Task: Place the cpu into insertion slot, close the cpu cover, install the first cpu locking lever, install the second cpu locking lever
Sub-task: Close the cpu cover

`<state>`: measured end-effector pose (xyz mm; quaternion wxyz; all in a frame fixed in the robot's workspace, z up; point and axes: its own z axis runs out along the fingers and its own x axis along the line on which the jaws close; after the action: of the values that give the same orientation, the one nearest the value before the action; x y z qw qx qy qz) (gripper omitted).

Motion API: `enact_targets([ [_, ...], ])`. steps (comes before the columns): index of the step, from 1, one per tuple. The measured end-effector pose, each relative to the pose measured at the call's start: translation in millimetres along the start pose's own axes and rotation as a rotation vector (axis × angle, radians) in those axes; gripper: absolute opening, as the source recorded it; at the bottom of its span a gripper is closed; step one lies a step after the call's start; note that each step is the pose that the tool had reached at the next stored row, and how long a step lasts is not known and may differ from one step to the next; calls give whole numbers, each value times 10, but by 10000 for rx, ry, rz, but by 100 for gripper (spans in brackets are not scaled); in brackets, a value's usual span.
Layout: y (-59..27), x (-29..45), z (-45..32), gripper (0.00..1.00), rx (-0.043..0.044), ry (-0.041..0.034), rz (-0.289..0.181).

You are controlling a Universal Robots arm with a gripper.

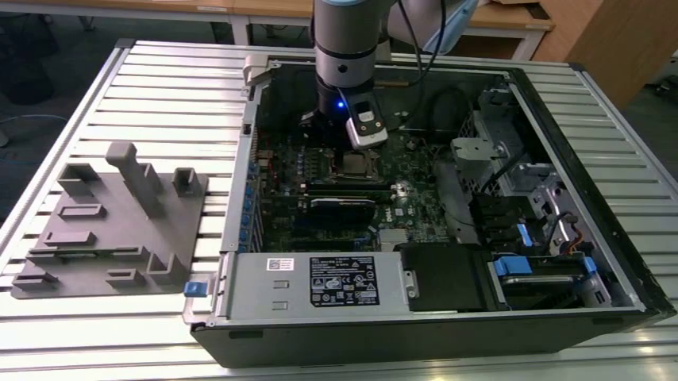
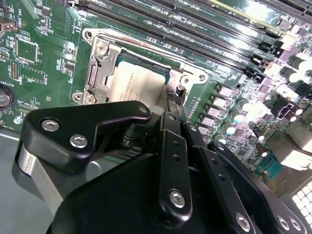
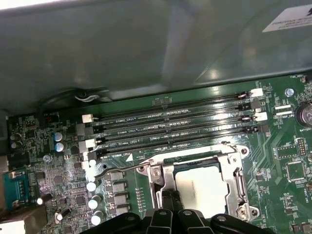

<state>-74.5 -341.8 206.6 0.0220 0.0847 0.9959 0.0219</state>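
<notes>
The cpu [image 3: 202,187] is seated in the insertion slot [image 3: 157,171] and is framed by the lowered cpu cover [image 3: 234,180], so it is kept flat. The end effector [image 3: 168,199] is clenched and held low at the slot's edge, apparently so that the cover's hardware can be reached.

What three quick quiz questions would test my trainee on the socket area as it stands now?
1. True or false: the cpu sits in the insertion slot.
2. The cpu cover is: A) down over the cpu, B) standing upright, C) taken off.
3. Fill in: the claw is nearest the ____.
Key: 1 true; 2 A; 3 insertion slot.
</notes>
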Motion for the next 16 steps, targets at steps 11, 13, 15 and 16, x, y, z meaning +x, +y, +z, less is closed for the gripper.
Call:
enact_targets([
  [11,0,0,3,11,-44,54,-1149],
  [13,-1,0,3,11,-41,56,-1169],
  [15,0,0,3,11,-41,55,-1172],
  [16,0,0,3,11,-41,55,-1172],
])
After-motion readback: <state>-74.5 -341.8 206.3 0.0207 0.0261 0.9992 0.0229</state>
